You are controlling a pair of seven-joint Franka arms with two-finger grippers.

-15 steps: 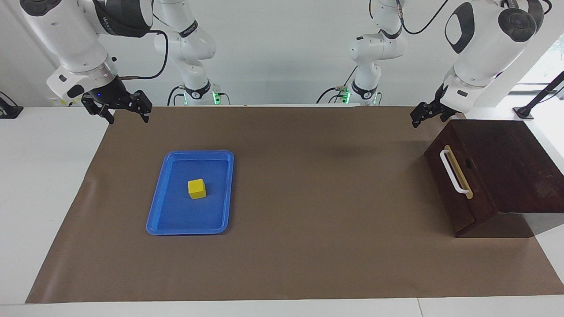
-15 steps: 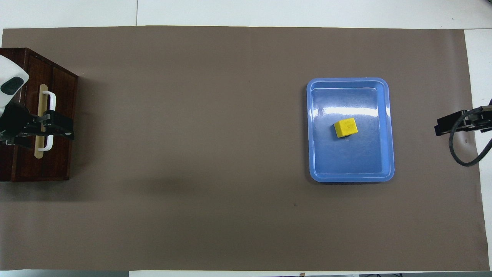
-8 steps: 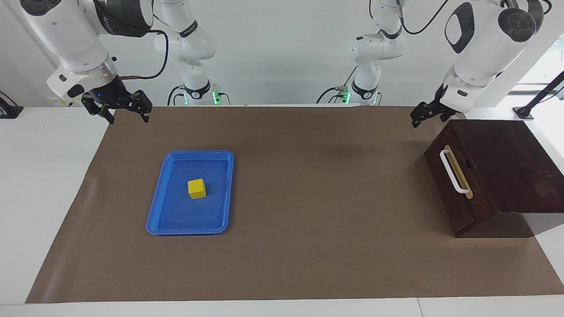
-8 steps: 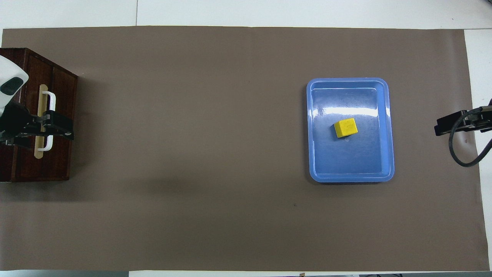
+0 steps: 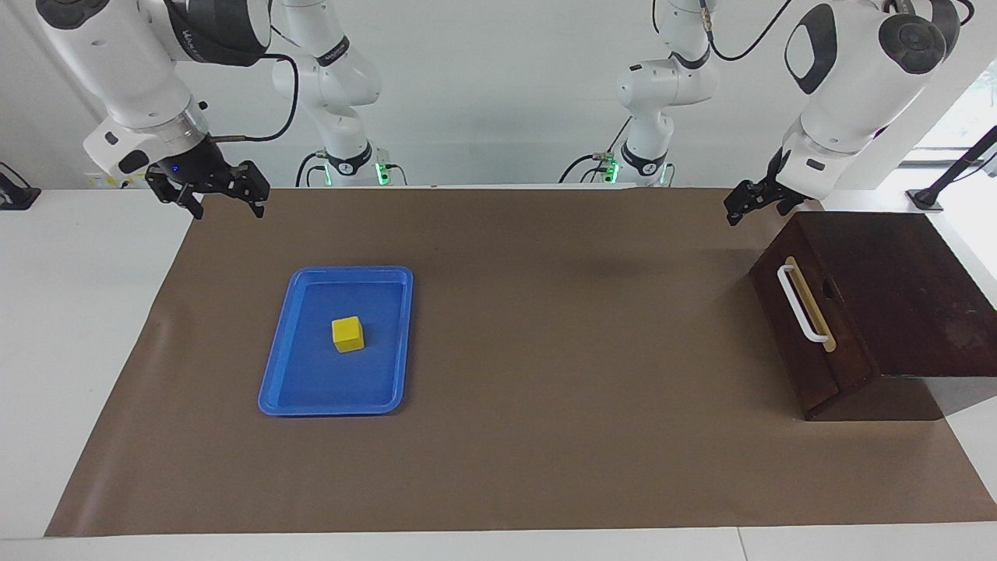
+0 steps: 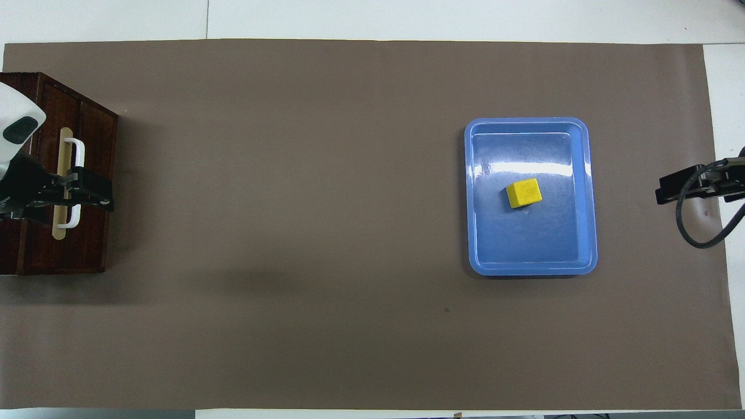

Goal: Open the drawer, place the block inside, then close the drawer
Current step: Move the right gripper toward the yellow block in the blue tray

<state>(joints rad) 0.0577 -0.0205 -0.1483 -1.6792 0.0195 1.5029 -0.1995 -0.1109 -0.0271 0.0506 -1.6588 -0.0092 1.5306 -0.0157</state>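
Observation:
The drawer (image 5: 790, 327) is shut in a dark brown wooden box (image 5: 903, 273) at the left arm's end of the table, and its white handle (image 5: 802, 305) faces the table's middle. The yellow block (image 5: 348, 333) lies in a blue tray (image 5: 273, 374) toward the right arm's end. My left gripper (image 5: 746, 206) hangs open and empty in the air high above the drawer's front. In the overhead view the left gripper (image 6: 96, 195) covers the handle (image 6: 75, 152) without touching it. My right gripper (image 5: 226, 204) waits open above the mat's short edge, well clear of the block (image 6: 524, 193).
A brown mat (image 5: 545, 436) covers most of the white table. A wide bare stretch of mat lies between the tray (image 6: 591, 233) and the box (image 6: 35, 250). Two more white arm bases stand at the robots' edge.
Both grippers have shifted only a trace. The block, the tray and the drawer have not moved.

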